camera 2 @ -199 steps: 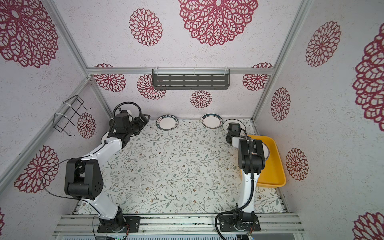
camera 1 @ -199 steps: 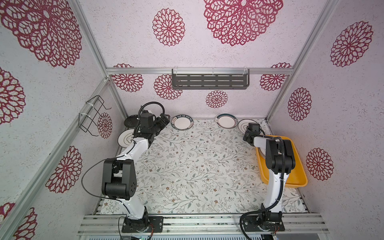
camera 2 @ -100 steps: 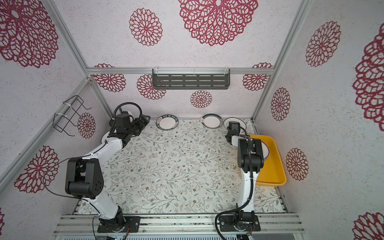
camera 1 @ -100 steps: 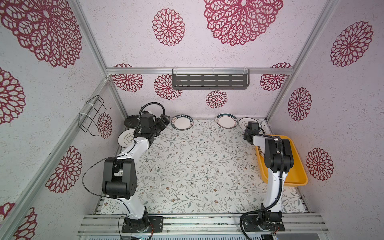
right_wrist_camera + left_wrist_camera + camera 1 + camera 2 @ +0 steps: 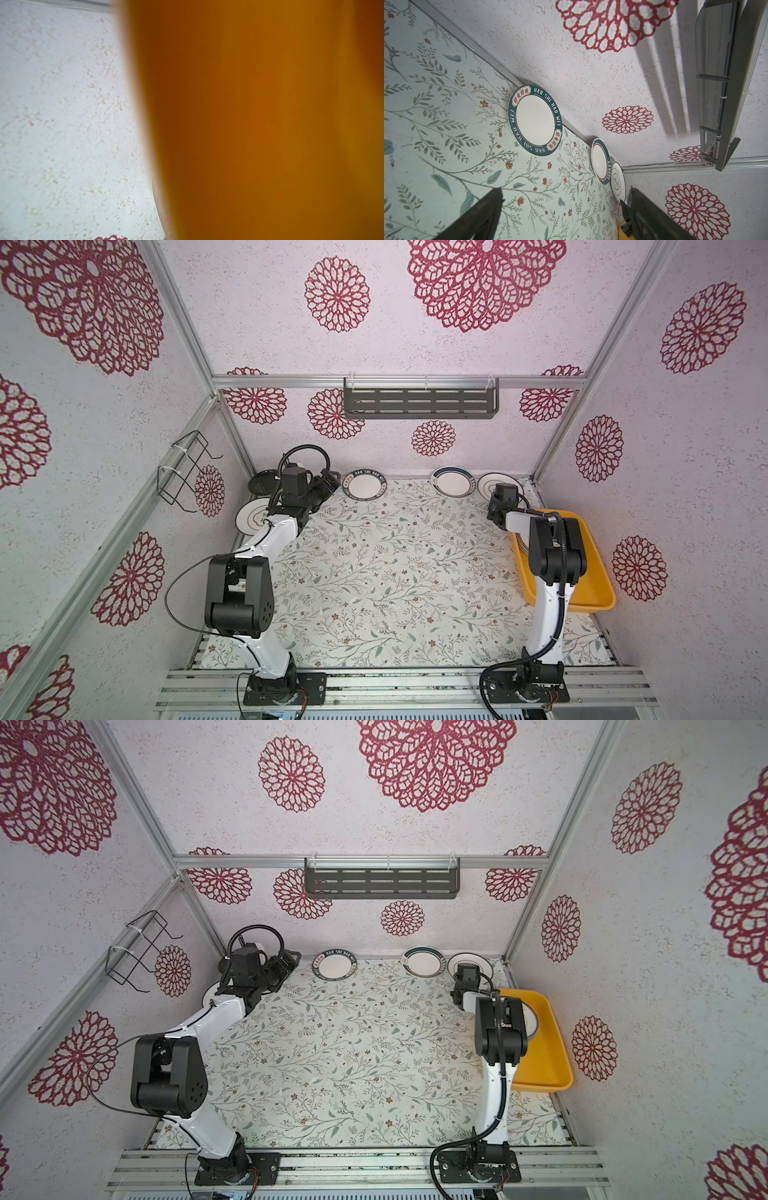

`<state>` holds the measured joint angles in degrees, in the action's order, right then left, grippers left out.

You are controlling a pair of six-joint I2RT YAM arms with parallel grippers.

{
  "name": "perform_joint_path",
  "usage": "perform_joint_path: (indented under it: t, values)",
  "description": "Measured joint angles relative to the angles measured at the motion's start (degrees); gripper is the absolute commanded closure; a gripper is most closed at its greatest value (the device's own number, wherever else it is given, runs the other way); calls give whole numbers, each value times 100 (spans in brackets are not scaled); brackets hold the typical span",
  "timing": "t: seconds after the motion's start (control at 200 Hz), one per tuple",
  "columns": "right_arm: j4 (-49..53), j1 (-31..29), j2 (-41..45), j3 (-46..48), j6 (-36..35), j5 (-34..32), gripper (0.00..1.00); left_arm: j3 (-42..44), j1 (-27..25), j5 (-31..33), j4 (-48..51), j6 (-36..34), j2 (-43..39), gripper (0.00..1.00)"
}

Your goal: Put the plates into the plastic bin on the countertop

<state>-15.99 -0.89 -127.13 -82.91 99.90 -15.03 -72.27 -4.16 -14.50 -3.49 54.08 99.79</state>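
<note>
**Five plates out on the bench, one bin at the right, right tool pressed shut**

Counting along the bench [image 5: 395, 572] now: five plates lie out on it. In the far left corner there's one black plate [image 5: 259, 485]. Just in front of it is one white plate with thin lines [image 5: 249, 516], partly under the left arm [image 5: 266, 539]. Along the back wall I make it three. There's one lettered teal-rimmed plate [image 5: 365, 486], one teal-banded plate [image 5: 452, 482], and one more thin-line plate [image 5: 487, 483]. The near edge of that last one is hidden behind the right arm [image 5: 548, 614].

One plastic bin [image 5: 598, 572], yellow-orange, sits at the right edge of the bench against the side wall. A white plate rim [image 5: 532, 1020] shows inside it at the far end, beside the arm's elbow. How many are stacked in there, I can't count.

Left tool [image 5: 564, 216]: its two fingers are spread wide with nothing between them. It hangs above the bench between the black plate and the lettered plate, aimed at the lettered one and clear of it.

Right tool [image 5: 495, 515]: it's down low by the bin's far corner, on the side toward the middle of the bench, and pressed together. Its wrist view is filled with blurred orange bin wall, so whether it pinches anything I can't tell.

On the walls there's one grey slotted shelf [image 5: 419, 403] at the back and one black wire rack [image 5: 185, 472] on the left.
</note>
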Motion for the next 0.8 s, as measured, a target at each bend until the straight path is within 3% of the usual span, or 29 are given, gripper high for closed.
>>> perform_joint_path:
  t: [0.13, 0.43, 0.801]
  values:
    - [48, -15, 7, 9, -199, -33, 63, 0, 0, 0, -2, 0, 0, 3]
    - [741, -76, 7, -247, -949, 0, 44, 0, 0, -11, -13, 2, 0, 3]
    - [935, -142, 7, -444, -1486, 262, 34, 0, 0, -28, -13, 0, 0, 3]
